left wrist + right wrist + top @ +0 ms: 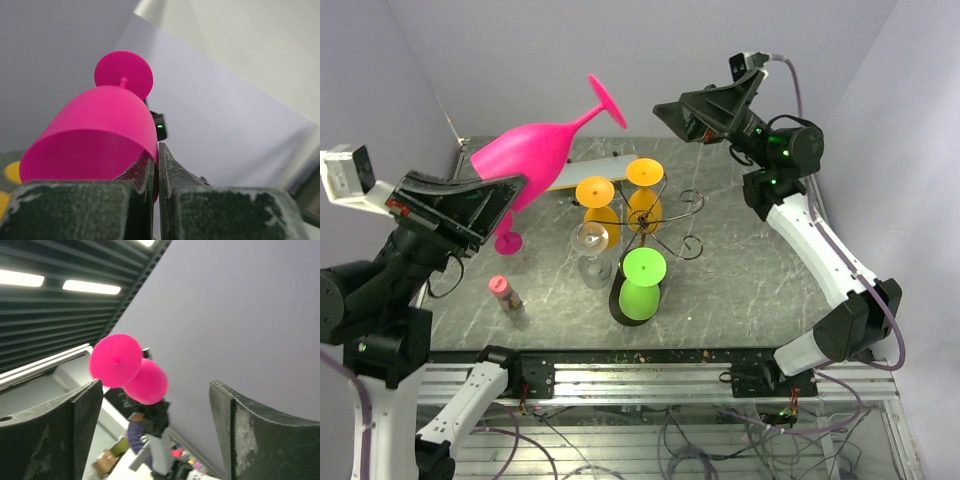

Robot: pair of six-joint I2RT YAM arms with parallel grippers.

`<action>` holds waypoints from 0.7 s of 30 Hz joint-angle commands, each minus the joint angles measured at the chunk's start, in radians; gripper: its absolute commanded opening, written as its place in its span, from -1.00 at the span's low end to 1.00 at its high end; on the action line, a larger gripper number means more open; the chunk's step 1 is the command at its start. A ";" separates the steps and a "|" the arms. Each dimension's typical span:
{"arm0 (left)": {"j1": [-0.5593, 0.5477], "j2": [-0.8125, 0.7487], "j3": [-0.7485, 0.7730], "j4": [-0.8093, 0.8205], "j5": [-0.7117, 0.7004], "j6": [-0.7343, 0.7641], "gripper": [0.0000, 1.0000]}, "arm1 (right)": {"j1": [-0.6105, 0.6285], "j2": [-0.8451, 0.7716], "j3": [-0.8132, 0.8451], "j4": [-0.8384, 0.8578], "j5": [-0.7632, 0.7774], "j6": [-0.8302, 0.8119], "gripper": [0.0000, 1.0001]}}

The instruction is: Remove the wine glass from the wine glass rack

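Observation:
A big pink wine glass (535, 150) hangs in the air at the left, tilted, its foot pointing up and right. My left gripper (508, 196) is shut on the wall of its bowl at the rim; the left wrist view shows the fingers (172, 172) pinching the pink glass (95, 135). My right gripper (665, 110) stands open at the back right, apart from the foot; in its own view the glass (125, 365) floats beyond the wide-open gripper (155, 390). The wine glass rack (645, 220) stands mid-table, carrying other glasses.
On the rack hang two orange glasses (595, 192), a clear glass (590, 240) and a green glass (642, 285). A second pink glass (506, 240) stands on the table at the left, near a small pink-capped bottle (504, 291). A flat white board (605, 165) lies at the back.

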 commanded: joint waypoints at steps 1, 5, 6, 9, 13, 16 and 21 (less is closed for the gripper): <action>-0.004 -0.021 0.077 -0.407 -0.263 0.214 -0.86 | -0.093 -0.078 -0.002 -0.227 -0.030 -0.250 0.88; -0.004 -0.003 0.209 -0.682 -0.448 0.320 -0.86 | -0.116 -0.146 0.092 -0.696 0.097 -0.650 0.99; -0.004 0.014 0.242 -0.756 -0.489 0.338 -0.86 | -0.116 -0.158 0.121 -0.807 0.150 -0.743 0.99; -0.004 0.067 0.297 -0.927 -0.585 0.383 -0.86 | -0.117 -0.198 0.152 -1.025 0.305 -0.915 0.99; -0.004 0.160 0.307 -1.089 -0.663 0.435 -0.86 | -0.119 -0.245 0.163 -1.158 0.462 -1.047 0.99; -0.004 0.221 0.269 -1.113 -0.642 0.469 -0.86 | -0.119 -0.278 0.147 -1.186 0.523 -1.109 0.99; -0.004 0.338 0.226 -1.161 -0.623 0.524 -0.86 | -0.119 -0.308 0.117 -1.208 0.573 -1.161 0.99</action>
